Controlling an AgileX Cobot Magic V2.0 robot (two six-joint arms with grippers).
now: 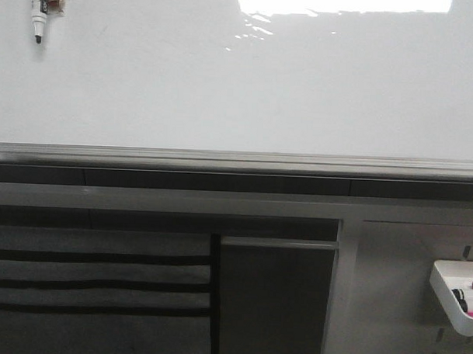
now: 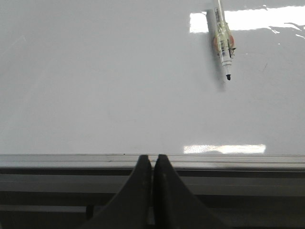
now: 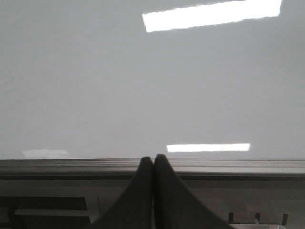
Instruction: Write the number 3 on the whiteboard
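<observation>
A: What does the room give us, starting close in?

B: In the front view the nearest band is grey furniture below the board: dark slatted shelving (image 1: 97, 285) on the left, a dark panel (image 1: 275, 299) beside it, and at the right a grey pegboard panel (image 1: 395, 299) carrying a white tray (image 1: 450, 297) that the frame edge cuts off. A few small things lie in the tray, too small to name.

A: And behind that?

B: A grey metal rail (image 1: 237, 160) runs the full width, and above it rises the whiteboard (image 1: 247, 92), glossy, with a bright glare patch along its top edge.

A: Any number 3 on it?

B: No drawn stroke shows in any view. The only objects on the board are a small reddish thing and, right beside it, a marker (image 1: 40, 11), tip down, at the upper left, its top cut off by the frame. The left wrist view shows it too (image 2: 223, 40), with the reddish thing behind its barrel that I cannot identify.

A: The pincers?

B: The left gripper (image 2: 152, 160) has its fingers pressed together with nothing between them, tips against the rail line. The right gripper (image 3: 153, 160) is the same, fingers pressed together and empty. Neither arm appears in the front view.
</observation>
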